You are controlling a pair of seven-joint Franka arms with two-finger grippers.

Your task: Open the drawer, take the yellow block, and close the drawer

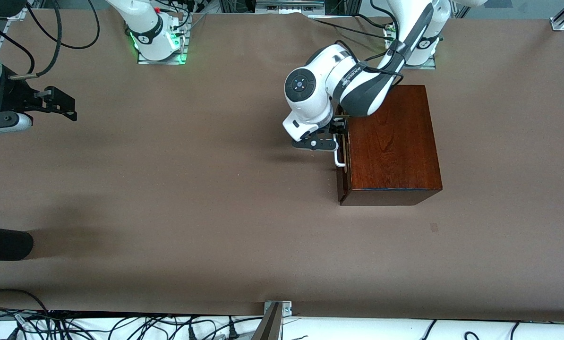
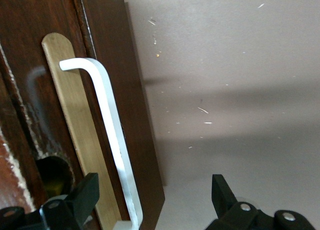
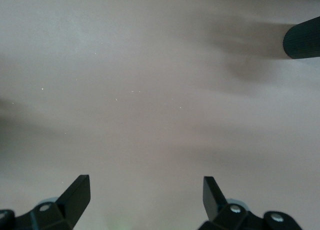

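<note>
Left tool (image 2: 152,200) released, fingers straddling the handle (image 2: 112,135) of the shut drawer (image 1: 342,156); right tool (image 3: 145,195) released, waiting over counter (image 1: 168,189).

Brown matte sheet covers my counter (image 1: 178,198), creased near its upper edge. Soft shadows lie across it. Black cables (image 1: 121,326) tangle on white ledge along lower edge. Metal bracket (image 1: 277,307) clamps sheet there.

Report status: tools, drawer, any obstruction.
Left tool open, straddling the white handle of the drawer, which looks shut. Right tool open, waiting over bare table. Yellow block unseen. Nothing in the way.
</note>
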